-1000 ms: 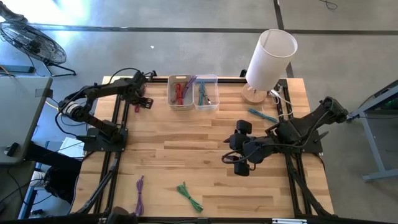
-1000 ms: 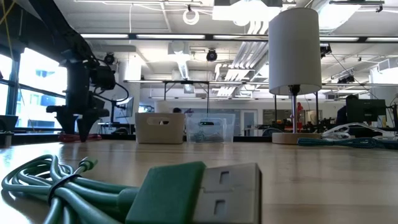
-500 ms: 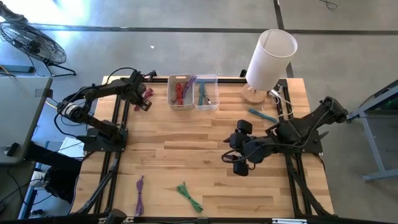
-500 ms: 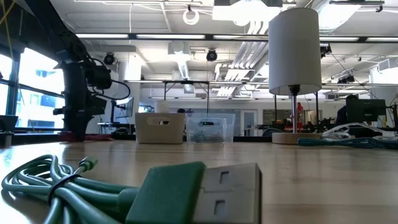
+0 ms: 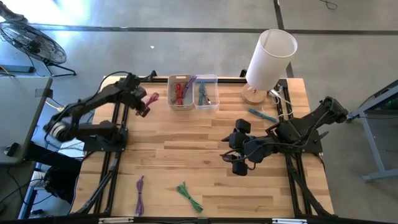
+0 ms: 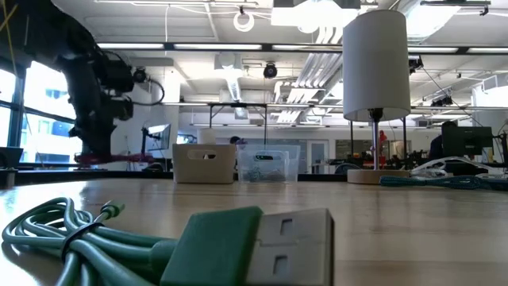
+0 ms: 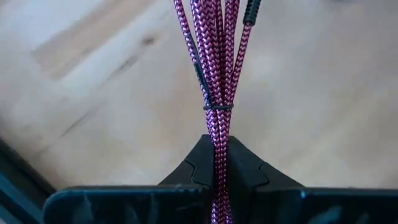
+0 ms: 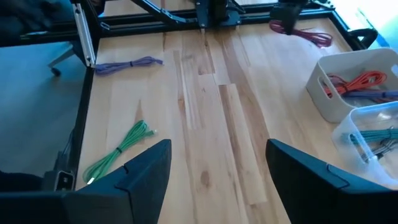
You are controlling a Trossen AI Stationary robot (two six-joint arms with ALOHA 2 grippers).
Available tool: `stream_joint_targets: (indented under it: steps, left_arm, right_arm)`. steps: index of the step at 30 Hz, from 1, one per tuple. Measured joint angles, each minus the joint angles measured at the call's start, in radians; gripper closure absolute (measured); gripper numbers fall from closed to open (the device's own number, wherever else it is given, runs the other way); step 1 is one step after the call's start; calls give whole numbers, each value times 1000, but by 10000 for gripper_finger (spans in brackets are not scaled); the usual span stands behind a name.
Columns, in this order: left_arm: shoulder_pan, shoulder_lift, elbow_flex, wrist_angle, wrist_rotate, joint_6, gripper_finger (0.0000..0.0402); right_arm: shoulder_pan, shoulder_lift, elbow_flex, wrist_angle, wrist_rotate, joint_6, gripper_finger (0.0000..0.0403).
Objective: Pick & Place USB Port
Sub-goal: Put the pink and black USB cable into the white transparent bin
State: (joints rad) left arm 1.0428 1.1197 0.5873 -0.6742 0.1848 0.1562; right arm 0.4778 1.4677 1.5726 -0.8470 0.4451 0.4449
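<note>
A pink braided USB cable bundle sits in my left gripper, which is shut on it at the table's far left, just left of the white bin. The right wrist view also shows the pink cable. The white bin holds red and purple cables. The clear bin beside it holds blue ones. A purple cable and a green cable lie near the front edge. My right gripper hovers open over the table's middle right. My left gripper pinches the pink bundle between its two fingers, just behind the thin black tie that binds the strands. Several strands lie together in the hold. They run straight out past the fingertips and fan apart beyond the tie. The bundle looks clear of the wood.
A white lamp stands at the far right, with a blue cable on the table near its base. In the low view, the green cable's USB plug fills the foreground. Bare wood lies between the bins and the front cables.
My left gripper has shut on the pink cable bundle, which lay on the table, and has risen with it. The bundle's free end now points toward the white bin. The left arm's elbow has swung toward the table's near edge.
</note>
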Motion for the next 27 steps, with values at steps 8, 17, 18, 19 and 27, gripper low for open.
stream_joint_targets:
  steps: [8,17,18,19,27]
  left_arm:
    - [-97,-323,2,-32,205,-50,390]
    - [-285,-673,3,257,373,-296,390]
    - [-313,-702,3,307,352,-335,390]
    - [-342,-729,3,352,325,-365,390]
    - [-615,-781,6,523,67,-452,390]
  right_arm:
    - [-3,-4,0,51,39,-88,149]
    - [-25,-3,0,144,18,-190,149]
    - [-30,-4,0,167,14,-201,149]
    - [-34,-4,0,202,3,-216,149]
    - [-90,-4,0,489,-79,-321,149]
